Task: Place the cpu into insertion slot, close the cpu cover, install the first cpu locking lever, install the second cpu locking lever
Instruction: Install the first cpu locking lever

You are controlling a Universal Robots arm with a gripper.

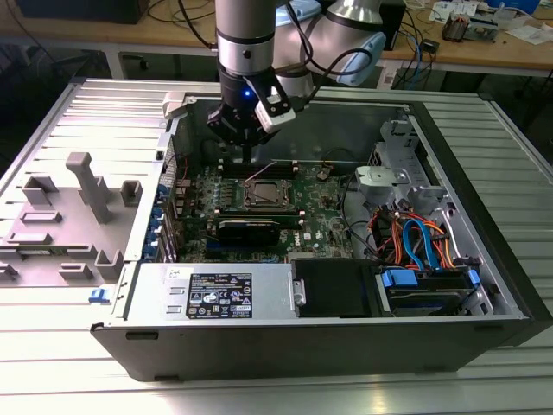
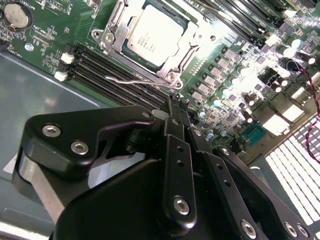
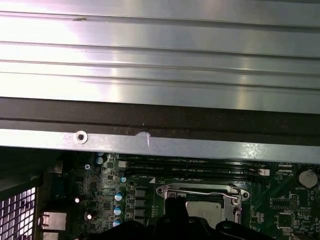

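The pincer (image 2: 178, 104) hangs narrow, fingertips together and empty, just off the insertion slot (image 2: 170, 76), on the side where the memory slots (image 2: 115, 70) run. The cpu (image 2: 152, 35) sits in that slot, with the cpu cover (image 2: 196, 46) folded flat over its edges. Between pincer and slot a wire locking lever (image 2: 131, 79) slants up from the slot's near edge, crosswise to the pincer's reach. It is not latched.
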